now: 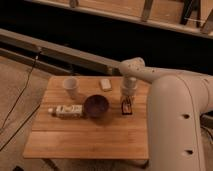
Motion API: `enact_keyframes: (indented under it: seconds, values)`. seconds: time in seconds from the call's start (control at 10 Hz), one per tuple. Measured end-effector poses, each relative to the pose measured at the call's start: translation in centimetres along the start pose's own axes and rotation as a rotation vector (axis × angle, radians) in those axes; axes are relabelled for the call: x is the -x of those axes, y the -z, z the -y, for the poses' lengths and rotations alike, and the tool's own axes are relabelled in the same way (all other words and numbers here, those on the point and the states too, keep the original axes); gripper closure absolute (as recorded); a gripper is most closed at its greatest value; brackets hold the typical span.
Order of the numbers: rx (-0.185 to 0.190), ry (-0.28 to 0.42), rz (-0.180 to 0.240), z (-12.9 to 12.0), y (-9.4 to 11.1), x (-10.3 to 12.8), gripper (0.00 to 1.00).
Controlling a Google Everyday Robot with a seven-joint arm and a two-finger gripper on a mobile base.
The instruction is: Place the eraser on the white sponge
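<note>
Tool: your tool [127, 99] hangs right of the frame's middle, pointing down at the right part of the counter [80, 140]. It is pressed together, with its tip at the upper end of the eraser.

Grip: you cannot tell from this view whether the tool is pinching the eraser or only touching its end.

Eraser: the eraser [127, 107] is a small dark oblong with reddish marks on top. It is at the tool's tip, long side running up and down the frame, just right of the purple bowl.

White sponge: the white sponge [105, 84] sits near the counter's upper edge, up and to the left of the eraser and apart from it. Its top is bare.

Arm: your white arm [175, 100] fills the right of the frame. It bends over at the upper middle and drops down to the tool.

Purple bowl: the purple bowl [96, 105] stands upright near the counter's middle, between the bottle and the eraser.

Bottle: a white labelled bottle [66, 111] lies on its side to the left of the bowl, close to it.

Cup: a white cup [71, 87] stands upright toward the counter's upper left, left of the sponge.

Floor: a dark cable [20, 95] trails across the floor at the left of the frame.
</note>
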Motion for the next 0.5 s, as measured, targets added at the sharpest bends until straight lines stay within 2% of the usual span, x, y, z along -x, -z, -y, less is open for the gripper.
enact_keyframes:
  seconds: [0.5]
  values:
    - [-0.038,0.08,0.094,-1.4,5.0,5.2,1.0]
